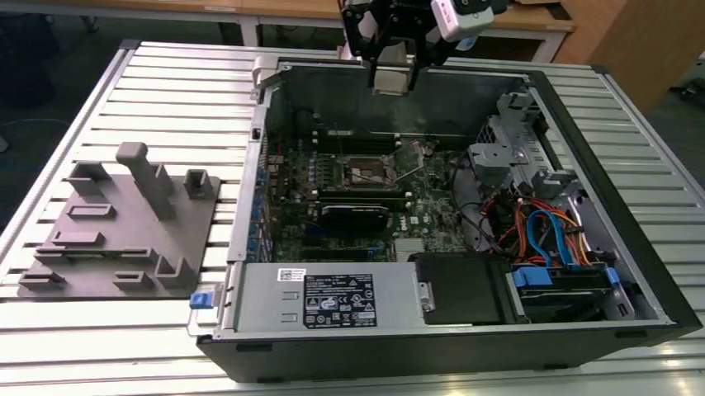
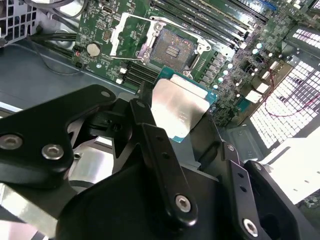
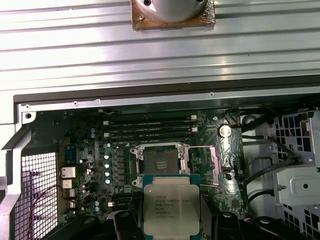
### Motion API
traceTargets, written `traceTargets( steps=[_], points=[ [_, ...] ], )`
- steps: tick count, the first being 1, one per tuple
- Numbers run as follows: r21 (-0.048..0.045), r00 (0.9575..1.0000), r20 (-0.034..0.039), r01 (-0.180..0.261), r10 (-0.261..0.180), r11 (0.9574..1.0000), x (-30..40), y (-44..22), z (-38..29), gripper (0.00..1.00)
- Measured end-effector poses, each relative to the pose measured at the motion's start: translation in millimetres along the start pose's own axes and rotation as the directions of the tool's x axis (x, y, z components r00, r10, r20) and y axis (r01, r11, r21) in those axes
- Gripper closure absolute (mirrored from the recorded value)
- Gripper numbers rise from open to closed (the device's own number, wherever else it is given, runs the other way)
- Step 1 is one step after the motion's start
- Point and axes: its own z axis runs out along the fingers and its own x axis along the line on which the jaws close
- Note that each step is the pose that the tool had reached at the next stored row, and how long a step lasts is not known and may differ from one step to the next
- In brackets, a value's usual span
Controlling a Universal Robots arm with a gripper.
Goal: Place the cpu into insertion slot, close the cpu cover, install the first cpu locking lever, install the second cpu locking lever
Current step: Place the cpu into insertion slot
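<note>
Clamping the cpu (image 3: 171,205) by its edges between the fingers (image 2: 150,132) of the gripper (image 1: 392,78), silver top showing in both wrist views. Hanging well above the open computer case (image 1: 617,247), with the insertion slot (image 3: 161,160) lying bare far below the fingertips. Leaving the cpu cover (image 2: 116,34) flipped open beside that slot, well apart from the gripper.

This looks like a robotics lab or assembly workshop. A slotted aluminium tabletop (image 1: 165,91) carries an opened desktop computer case (image 1: 441,342) with its green motherboard (image 1: 330,177) bared, and a grey moulded fixture plate (image 1: 121,247) lies beside it on the exterior view's left. A robot arm's tool (image 1: 394,81) hangs over the case's far wall, with wooden desks (image 1: 297,12) beyond.
</note>
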Motion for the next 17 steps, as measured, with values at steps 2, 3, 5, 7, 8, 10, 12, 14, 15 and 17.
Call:
traceTargets(
  steps=[2, 3, 5, 7, 8, 10, 12, 14, 15, 17],
  points=[
    [0.0, 1.0, 0.0, 0.0, 0.0, 1.0, 0.0, 0.0, 0.0, 0.46],
    [0.0, 1.0, 0.0, 0.0, 0.0, 1.0, 0.0, 0.0, 0.0, 0.46],
    [0.0, 1.0, 0.0, 0.0, 0.0, 1.0, 0.0, 0.0, 0.0, 0.46],
    [0.0, 1.0, 0.0001, 0.0, 0.0, 1.0, 0.0, 0.0, 0.0, 0.46],
    [0.0, 1.0, 0.0, 0.0, 0.0, 1.0, 0.0, 0.0, 0.0, 0.46],
    [0.0, 1.0, 0.0, 0.0, 0.0, 1.0, 0.0, 0.0, 0.0, 0.46],
    [0.0, 1.0, 0.0001, -0.001, 0.001, 1.0, 0.0, 0.0, 0.0, 0.46],
    [-0.0001, 1.0, 0.0005, -0.006, 0.006, 1.0, 0.0, 0.0, 0.0, 0.46],
    [-0.0002, 0.9999, 0.001, -0.011, 0.011, 0.9999, 0.0, 0.0, 0.0, 0.46],
    [-0.0006, 0.9995, 0.0028, -0.031, 0.031, 0.9995, 0.0, 0.0, 0.0, 0.46]
  ],
)
